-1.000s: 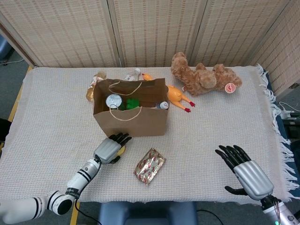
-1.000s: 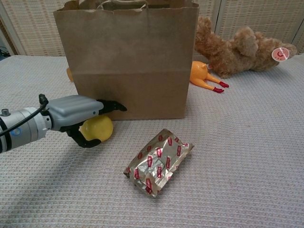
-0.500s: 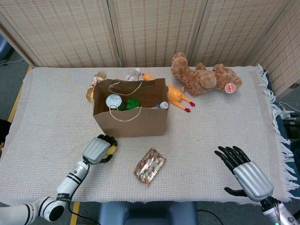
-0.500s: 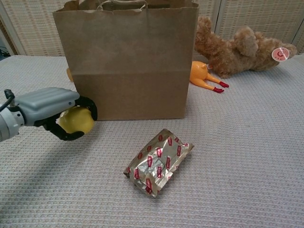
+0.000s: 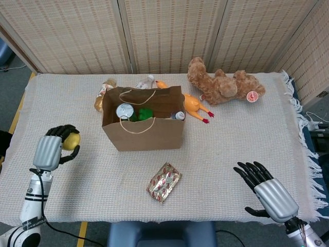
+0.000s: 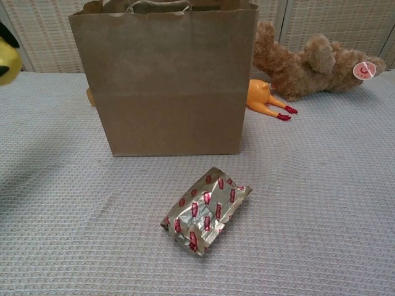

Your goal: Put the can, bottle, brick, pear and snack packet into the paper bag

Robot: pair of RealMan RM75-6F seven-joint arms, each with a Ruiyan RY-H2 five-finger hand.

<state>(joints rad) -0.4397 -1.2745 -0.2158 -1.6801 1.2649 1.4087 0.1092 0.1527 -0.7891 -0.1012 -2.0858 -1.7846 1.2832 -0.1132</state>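
The pear was held enclosed in the left hand, raised left of the paper bag. It was judged smooth, rounded and liable to slip, best cupped around its body. The right hand was kept empty, fingers spread.

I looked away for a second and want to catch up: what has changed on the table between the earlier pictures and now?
The left hand, which had closed on the pear in front of the paper bag, has lifted it and swung it out to the left, clear of the bag. The snack packet, the bag and the toys behind it have not moved, and the right hand still hovers open at the near right.
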